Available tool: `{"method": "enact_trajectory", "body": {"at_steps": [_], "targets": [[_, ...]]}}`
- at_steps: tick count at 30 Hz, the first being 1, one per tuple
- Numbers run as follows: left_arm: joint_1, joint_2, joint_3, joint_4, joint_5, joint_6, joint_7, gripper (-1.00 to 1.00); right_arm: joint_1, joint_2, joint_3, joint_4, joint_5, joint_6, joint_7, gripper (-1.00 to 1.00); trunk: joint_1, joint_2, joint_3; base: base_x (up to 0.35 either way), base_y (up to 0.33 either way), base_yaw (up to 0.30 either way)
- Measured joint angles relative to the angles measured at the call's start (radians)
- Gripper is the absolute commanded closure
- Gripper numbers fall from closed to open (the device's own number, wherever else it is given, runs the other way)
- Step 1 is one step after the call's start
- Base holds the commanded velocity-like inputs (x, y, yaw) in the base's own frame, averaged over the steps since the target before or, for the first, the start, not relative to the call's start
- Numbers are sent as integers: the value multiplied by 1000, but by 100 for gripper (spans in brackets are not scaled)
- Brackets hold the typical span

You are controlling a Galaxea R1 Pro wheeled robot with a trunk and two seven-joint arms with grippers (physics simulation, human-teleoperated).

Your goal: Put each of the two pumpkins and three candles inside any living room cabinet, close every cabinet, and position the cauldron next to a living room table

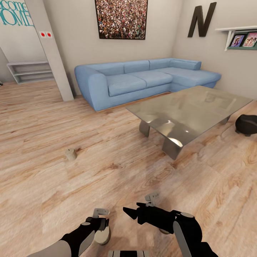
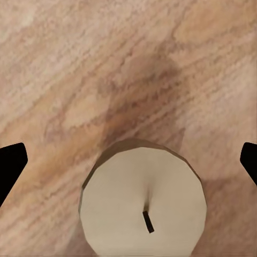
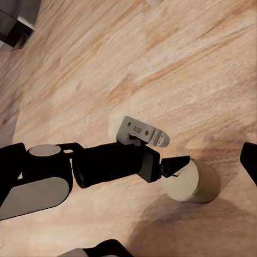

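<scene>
Nearest the head camera, both black arms reached low over the wooden floor [image 1: 53,178]. Behind them stood a blue corner sofa [image 1: 142,78], and in front of it a glass-topped surface [image 1: 189,107] on metal legs, bare on top. Just off that surface's far right corner a black cauldron [image 1: 247,124] sat on the floor.

At the left arm's end, the left hand [image 1: 101,232] was down at a candle [image 1: 102,235]. From the left wrist camera its two dark fingertips [image 2: 10,166] stood wide apart at the edges of the picture, with the pale round candle top [image 2: 143,206] and its short dark wick between them, touching neither. From the right wrist camera, one dark fingertip [image 3: 174,165] showed in front of that candle [image 3: 193,181], which stood upright on the boards.

At the other arm's end, the right hand [image 1: 130,211] pointed toward the left arm; it was wide open, its two fingertips standing well apart.

Well apart from both hands, another candle [image 1: 70,154] stood upright on open floor to the left.
</scene>
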Motion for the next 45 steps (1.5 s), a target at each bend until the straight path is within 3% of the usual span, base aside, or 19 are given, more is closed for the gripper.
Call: {"method": "enact_trajectory", "body": {"at_steps": [6, 19, 24, 35, 45], "targets": [[0, -1, 1, 0, 2, 0, 0, -100, 0, 0, 0, 0, 0, 0, 0, -100, 3, -1, -23, 0, 0, 0], [1, -6, 2, 0, 6, 5, 0, -100, 0, 0, 0, 0, 0, 1, 0, -100, 3, -1, -23, 0, 0, 0], [1, -7, 2, 0, 6, 13, 1, -100, 0, 0, 0, 0, 0, 1, 0, -100, 5, -3, -43, 0, 0, 0], [1, -5, 3, 0, 6, 16, 2, -100, 0, 0, 0, 0, 0, 1, 0, -100, 5, -3, -43, 0, 0, 0], [1, -5, 0, 0, 0, -1, 3, -100, 0, 0, 0, -1, 0, 1, 0, -100, 8, -5, -74, 0, 0, 0]]}}
